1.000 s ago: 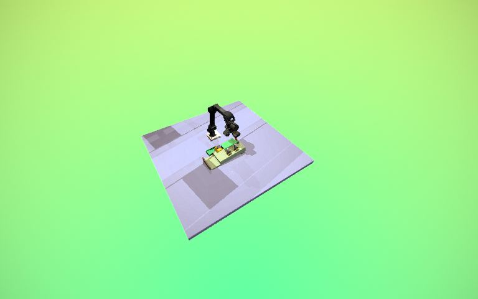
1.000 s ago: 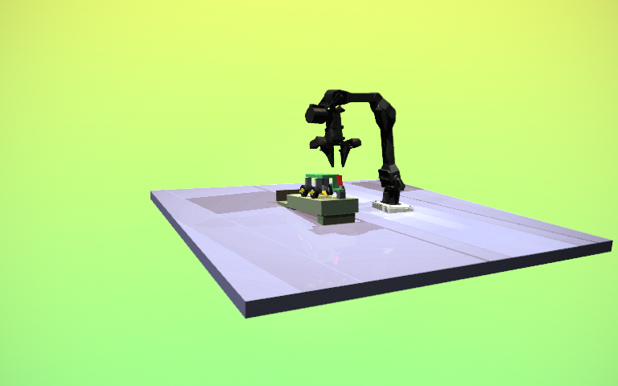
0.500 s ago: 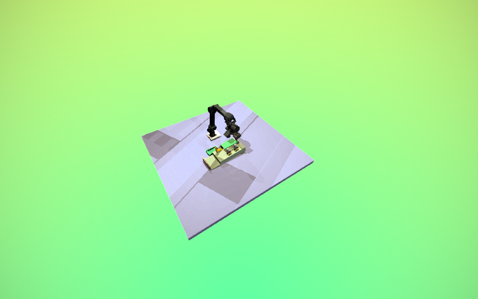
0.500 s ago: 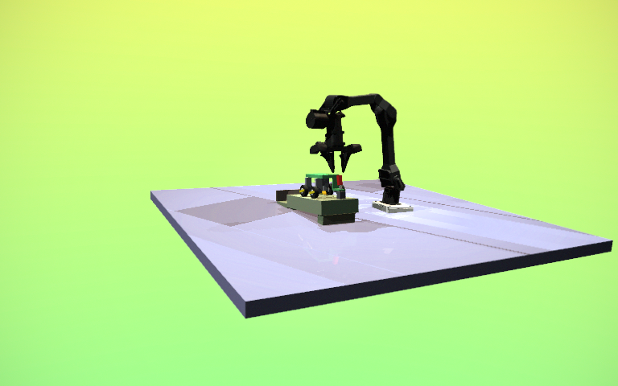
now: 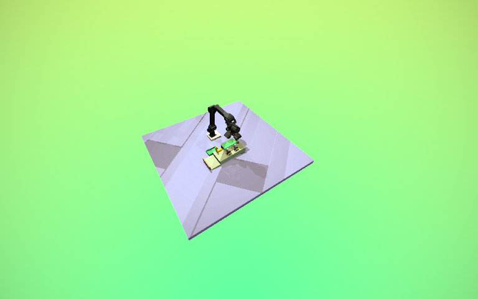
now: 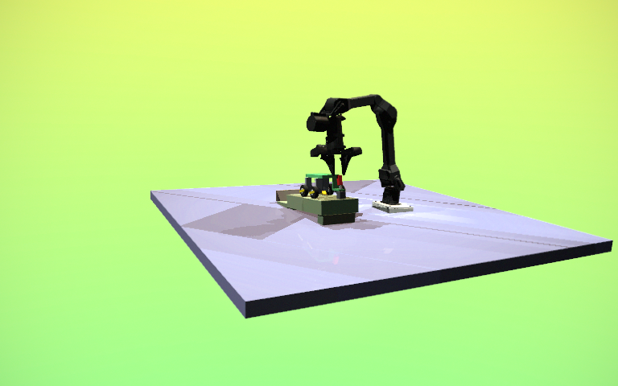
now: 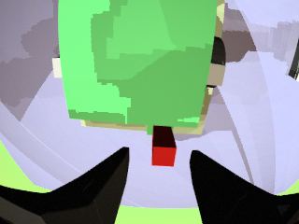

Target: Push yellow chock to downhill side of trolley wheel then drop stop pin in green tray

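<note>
gripper (image 7: 160,171) half-open, holding nothing, hanging above stop pin (image 7: 163,147); pin stands upright, red head up, at uphill end of trolley (image 7: 140,50); trolley's long axis runs along ramp (image 6: 335,205).

Arm (image 5: 221,113) arched over the green-topped trolley (image 5: 230,143) on the ramp (image 5: 215,161); orange-handled chock (image 5: 219,149) beside it on the ramp.

Grey-lilac slab (image 6: 409,273), glossy, thick dark edge. Pale and darker bands cross the top diagonally; a darker patch (image 5: 243,175) near its middle, another (image 5: 162,153) by the left corner. Yellow-green backdrop (image 5: 352,70) all around.
</note>
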